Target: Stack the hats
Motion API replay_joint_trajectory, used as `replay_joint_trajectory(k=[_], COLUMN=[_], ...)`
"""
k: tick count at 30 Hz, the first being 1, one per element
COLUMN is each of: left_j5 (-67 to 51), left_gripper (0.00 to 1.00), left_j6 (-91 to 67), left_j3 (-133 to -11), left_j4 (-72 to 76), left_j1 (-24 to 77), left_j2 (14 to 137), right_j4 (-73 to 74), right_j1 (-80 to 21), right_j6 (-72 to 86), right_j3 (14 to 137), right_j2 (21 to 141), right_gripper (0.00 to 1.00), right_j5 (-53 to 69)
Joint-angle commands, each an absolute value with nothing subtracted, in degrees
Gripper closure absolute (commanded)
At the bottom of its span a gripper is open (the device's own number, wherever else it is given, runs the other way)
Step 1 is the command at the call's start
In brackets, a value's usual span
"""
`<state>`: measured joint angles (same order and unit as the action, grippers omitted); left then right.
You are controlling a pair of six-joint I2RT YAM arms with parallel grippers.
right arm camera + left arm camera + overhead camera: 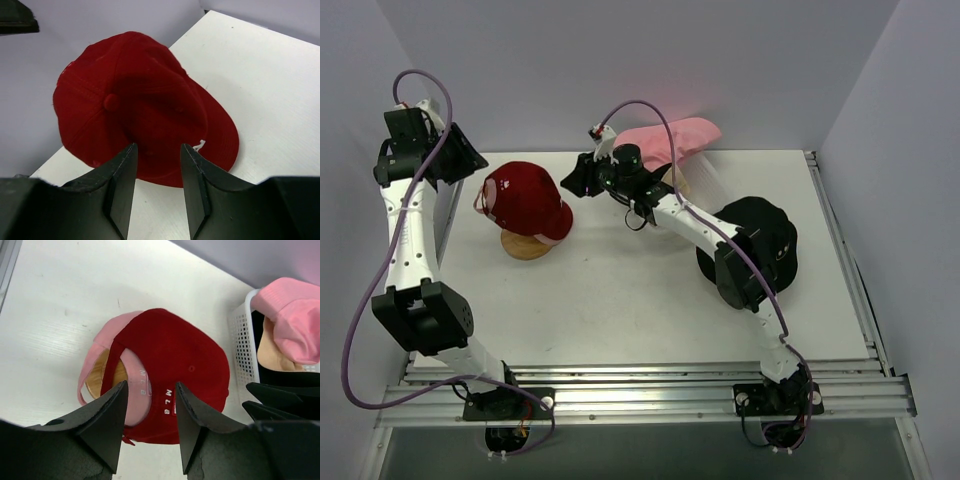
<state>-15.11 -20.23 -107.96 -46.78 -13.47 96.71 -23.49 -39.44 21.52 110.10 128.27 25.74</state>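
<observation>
The red cap (525, 198) with white letters sits on top of a pink cap (102, 345), and both rest on a wooden stand (100, 377) at the left of the desk (620, 290). In the left wrist view, pink fabric and a patch of wood show past the red cap's edge and through its back opening. The left claw (151, 386) hangs above this pile with its jaws apart and nothing between them. The right claw (158, 146) is just to the right of the red cap, facing it, also spread and empty. Further right, near the back wall, a white mesh basket (242, 340) holds a pink bucket hat (292, 315) draped over its rim, with a tan hat (272, 352) beneath it. A black bucket hat (765, 235) lies flat on the right side of the desk, partly covered by the right arm.
</observation>
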Motion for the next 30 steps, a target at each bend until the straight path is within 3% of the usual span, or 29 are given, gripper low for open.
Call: replay_joint_trajectory(k=[1, 8, 30], left_j5=[-14.24, -11.87, -0.71], left_gripper=[0.49, 0.49, 0.53], left_j6=[-18.02, -16.96, -15.73], left_j3=[-106.7, -105.55, -104.15], left_j4=[-48.07, -49.04, -50.01], left_j1=[-13.54, -13.54, -12.92], left_j2=[95.88, 98.35, 103.09], right_j4=[-27.51, -25.75, -28.48], right_j1=[-40.87, -41.13, -39.73], right_j6=[20.3, 20.3, 20.57], right_j3=[110.82, 113.64, 106.17], right_j2=[125.94, 128.58, 125.77], right_gripper=[0.64, 0.64, 0.65], right_j5=[29.26, 29.54, 26.99])
